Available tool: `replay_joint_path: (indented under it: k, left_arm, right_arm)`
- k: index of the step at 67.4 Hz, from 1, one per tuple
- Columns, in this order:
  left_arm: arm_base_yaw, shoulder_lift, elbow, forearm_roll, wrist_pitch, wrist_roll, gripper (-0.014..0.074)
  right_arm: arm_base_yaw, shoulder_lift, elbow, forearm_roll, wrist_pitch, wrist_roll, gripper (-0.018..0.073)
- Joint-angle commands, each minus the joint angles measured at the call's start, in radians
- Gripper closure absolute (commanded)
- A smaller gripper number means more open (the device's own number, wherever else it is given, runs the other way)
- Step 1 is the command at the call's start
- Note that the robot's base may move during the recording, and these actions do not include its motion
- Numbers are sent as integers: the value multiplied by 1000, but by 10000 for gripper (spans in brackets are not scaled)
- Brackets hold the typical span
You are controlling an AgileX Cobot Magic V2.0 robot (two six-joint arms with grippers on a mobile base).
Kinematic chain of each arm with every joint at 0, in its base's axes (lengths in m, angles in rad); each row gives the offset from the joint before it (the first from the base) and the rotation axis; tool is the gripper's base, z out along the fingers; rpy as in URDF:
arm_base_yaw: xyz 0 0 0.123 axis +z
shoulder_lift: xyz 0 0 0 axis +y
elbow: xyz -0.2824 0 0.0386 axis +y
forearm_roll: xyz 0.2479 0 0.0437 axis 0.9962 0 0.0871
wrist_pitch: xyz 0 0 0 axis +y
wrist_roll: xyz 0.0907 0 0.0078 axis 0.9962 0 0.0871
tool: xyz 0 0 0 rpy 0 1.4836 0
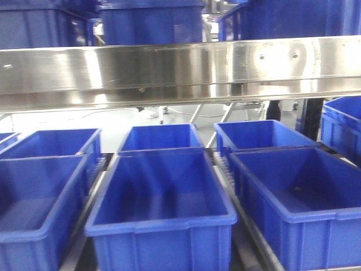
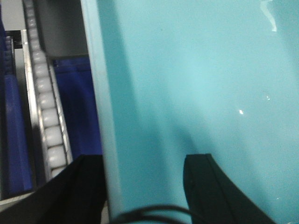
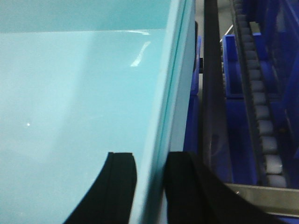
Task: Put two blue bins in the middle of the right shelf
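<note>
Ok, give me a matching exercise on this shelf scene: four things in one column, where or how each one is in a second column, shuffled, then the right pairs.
Column one
1. left tool
2. right tool
3. steel beam
4. front middle bin

Column two
A. open-topped and empty, in the near row
B. astride a bin wall, rollers to its right in its wrist view
C. shiny, spans the whole front view
D. astride a bin wall, rollers to its left in its wrist view

Pairs: 1-D, 2-B, 3-C, 4-A
</note>
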Motion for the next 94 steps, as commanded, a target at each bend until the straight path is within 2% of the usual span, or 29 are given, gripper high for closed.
replay_joint_path:
  k: [1,94]
  left_arm:
    - [-15,-31,-20,-153,-30,41,707]
    - [-15,-31,-20,-153,-30,41,707]
  right_arm:
    - [2,-1,-11,21,-115,10,721]
    - [2,-1,-11,21,-115,10,721]
